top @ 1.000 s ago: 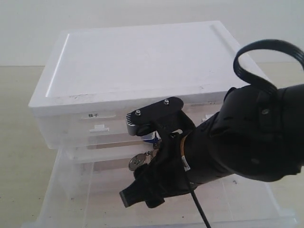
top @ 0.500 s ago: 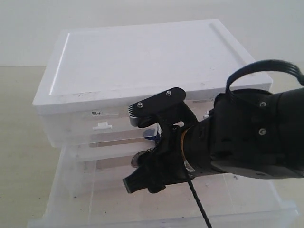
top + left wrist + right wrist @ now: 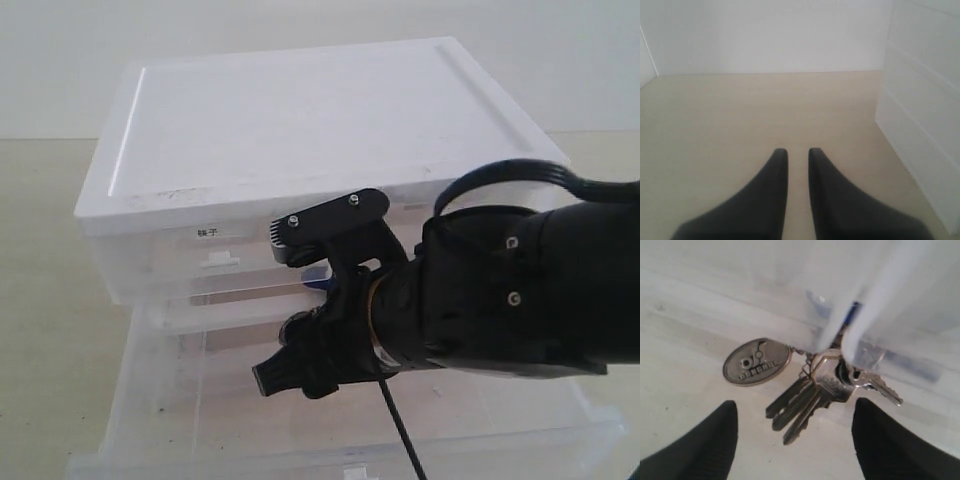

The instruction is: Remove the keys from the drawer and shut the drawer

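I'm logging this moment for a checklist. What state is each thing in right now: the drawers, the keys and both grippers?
drawer: pulled out, open.
keys: lying loose on the drawer floor, not gripped.
right gripper: wide open, a finger on either side of the keys, holding nothing.
left gripper: barely open, empty, over the table.
labelled top drawer: closed.

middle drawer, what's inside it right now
The keys lie at the back of the drawer: oval fob, several silver keys on a ring. The blue tag is mostly hidden behind a translucent edge. The open right gripper straddles them.
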